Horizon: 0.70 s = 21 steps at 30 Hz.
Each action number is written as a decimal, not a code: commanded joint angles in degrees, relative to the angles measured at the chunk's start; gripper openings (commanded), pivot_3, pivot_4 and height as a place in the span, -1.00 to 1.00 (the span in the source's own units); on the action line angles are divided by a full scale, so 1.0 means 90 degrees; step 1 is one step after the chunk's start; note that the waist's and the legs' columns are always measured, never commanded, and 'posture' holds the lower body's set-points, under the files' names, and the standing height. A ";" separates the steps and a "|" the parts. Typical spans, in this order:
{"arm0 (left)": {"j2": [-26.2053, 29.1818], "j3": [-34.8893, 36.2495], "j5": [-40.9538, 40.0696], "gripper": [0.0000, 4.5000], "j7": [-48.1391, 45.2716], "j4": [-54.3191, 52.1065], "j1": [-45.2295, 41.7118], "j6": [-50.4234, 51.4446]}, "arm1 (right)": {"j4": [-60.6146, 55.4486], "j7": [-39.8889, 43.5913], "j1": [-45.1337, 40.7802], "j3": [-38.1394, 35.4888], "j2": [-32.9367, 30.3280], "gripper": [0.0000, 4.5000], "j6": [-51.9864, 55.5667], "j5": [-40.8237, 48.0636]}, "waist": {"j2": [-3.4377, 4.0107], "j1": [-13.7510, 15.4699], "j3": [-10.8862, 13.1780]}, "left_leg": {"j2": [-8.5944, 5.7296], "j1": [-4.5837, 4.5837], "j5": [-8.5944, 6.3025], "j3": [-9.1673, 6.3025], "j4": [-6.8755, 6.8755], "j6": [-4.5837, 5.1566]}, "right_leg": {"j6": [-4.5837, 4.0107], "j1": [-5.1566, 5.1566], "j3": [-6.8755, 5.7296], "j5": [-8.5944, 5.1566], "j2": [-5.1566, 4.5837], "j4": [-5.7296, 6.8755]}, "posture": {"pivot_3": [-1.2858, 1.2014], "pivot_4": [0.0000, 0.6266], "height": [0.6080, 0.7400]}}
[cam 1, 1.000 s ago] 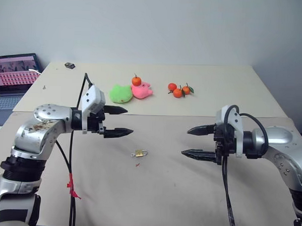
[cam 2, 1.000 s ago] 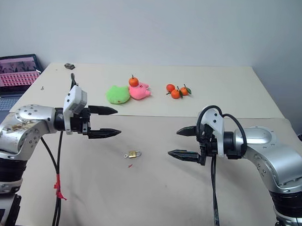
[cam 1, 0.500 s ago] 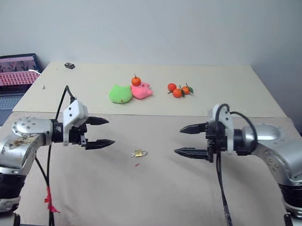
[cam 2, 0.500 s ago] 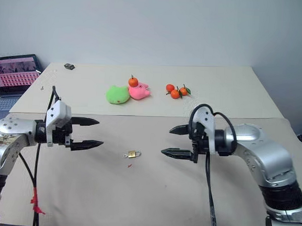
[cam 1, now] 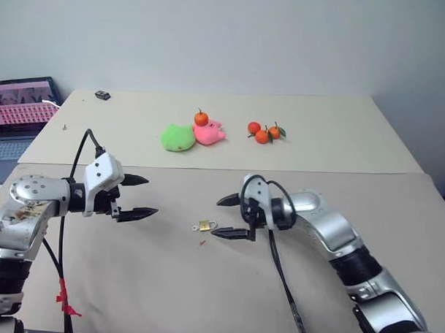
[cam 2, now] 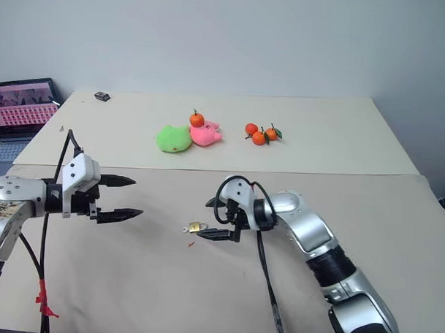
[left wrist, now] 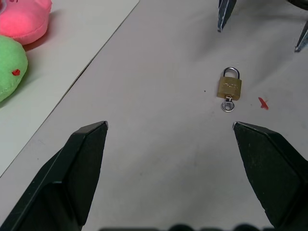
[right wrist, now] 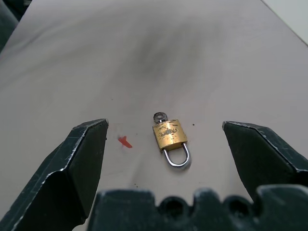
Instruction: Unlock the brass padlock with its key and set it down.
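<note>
The brass padlock (cam 1: pixel 206 225) lies flat on the beige table mat, its silvery shackle closed. A small silver key (left wrist: pixel 227 104) sticks out of its bottom. My right gripper (cam 1: pixel 215 217) hangs open just to the right of the padlock, pointing left, one finger above it and one below; in the right wrist view the padlock (right wrist: pixel 170 134) sits between the spread fingers, untouched. My left gripper (cam 1: pixel 150 197) is open and empty, a short way left of the padlock and pointing at it. In the left wrist view the padlock (left wrist: pixel 229 88) lies ahead of its fingers.
A red fleck (cam 1: pixel 202 243) lies just in front of the padlock. At the back stand a green plush (cam 1: pixel 177 138), a pink plush (cam 1: pixel 209 133) with an orange on it, and a cluster of oranges (cam 1: pixel 264 131). A laptop (cam 1: pixel 20 105) sits far left.
My right gripper has swung left and down, from well right of the padlock to right beside it. My left gripper drew left and lower, then held still.
</note>
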 commanded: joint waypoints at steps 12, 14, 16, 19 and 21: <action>0.0146 0.0781 -0.0260 0.98 0.0404 -0.0780 0.0591 0.0386 | 0.1999 0.0628 -0.0583 0.0238 0.0993 1.00 -0.1687 -0.0884 | 0.0001 -0.0018 0.0000 | 0.0018 0.0011 0.0000 -0.0002 0.0001 0.0000 | -0.0008 -0.0003 -0.0032 0.0005 0.0004 0.0015 | 0.03 -0.52 -0.21; 0.0144 0.0833 -0.0276 0.98 0.0429 -0.0851 0.0642 0.0427 | 0.2174 0.0653 -0.0607 0.0225 0.1079 1.00 -0.1804 -0.0960 | 0.0001 -0.0018 0.0000 | 0.0020 0.0013 0.0000 -0.0004 0.0001 0.0000 | -0.0010 -0.0001 -0.0044 0.0006 0.0002 0.0016 | 0.03 -0.52 -0.21; 0.0139 0.0865 -0.0279 0.98 0.0448 -0.0902 0.0675 0.0458 | 0.2343 0.0671 -0.0633 0.0197 0.1155 1.00 -0.1912 -0.1036 | 0.0001 -0.0019 0.0000 | 0.0020 0.0016 0.0000 -0.0004 0.0001 0.0000 | -0.0012 -0.0001 -0.0048 0.0007 0.0000 0.0020 | 0.03 -0.52 -0.21; 0.0151 0.0893 -0.0283 0.98 0.0481 -0.0951 0.0726 0.0480 | 0.2617 0.0669 -0.0692 0.0179 0.1244 1.00 -0.2085 -0.1140 | 0.0001 -0.0020 0.0000 | 0.0021 0.0021 0.0000 -0.0004 0.0001 -0.0001 | -0.0013 0.0000 -0.0056 0.0008 -0.0002 0.0026 | 0.03 -0.52 -0.21; 0.0157 0.0908 -0.0294 0.98 0.0496 -0.0977 0.0745 0.0490 | 0.2730 0.0677 -0.0723 0.0152 0.1278 1.00 -0.2159 -0.1180 | 0.0001 -0.0020 0.0000 | 0.0021 0.0022 0.0000 -0.0004 0.0002 -0.0001 | -0.0014 -0.0001 -0.0057 0.0008 -0.0002 0.0032 | 0.03 -0.52 -0.21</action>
